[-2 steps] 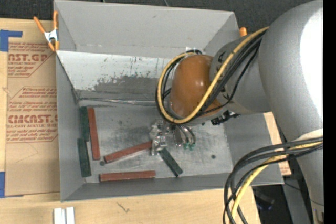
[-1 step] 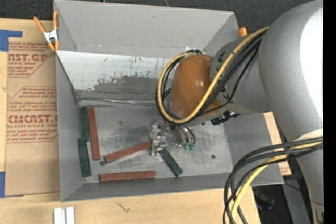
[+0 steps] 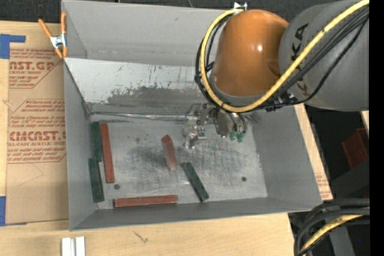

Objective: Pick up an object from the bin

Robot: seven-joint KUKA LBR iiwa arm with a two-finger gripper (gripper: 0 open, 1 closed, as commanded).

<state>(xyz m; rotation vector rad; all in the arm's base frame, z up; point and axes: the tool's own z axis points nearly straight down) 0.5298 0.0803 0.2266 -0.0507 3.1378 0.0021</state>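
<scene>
The arm (image 3: 336,57) comes in from the right of the frame, its orange cover (image 3: 249,54) sitting over the upper middle of the bin (image 3: 138,27); below the cover the gripper (image 3: 193,130) hangs low near the bin's back wall, just right of the frame's centre; whether it is open or closed I cannot tell. The nearest thing is a short brown stick (image 3: 169,152), lying tilted on the bin floor just down and left of the gripper, apart from it; a dark green stick (image 3: 195,181) lies slantwise below the gripper, its upper end near the short brown stick's lower end. Along the lower edge of the floor a long brown stick (image 3: 146,201) lies flat, parallel to the front wall; at the left side a third brown stick (image 3: 107,153) lies lengthwise, just beside two green sticks (image 3: 96,141) that run end to end along the left wall.
</scene>
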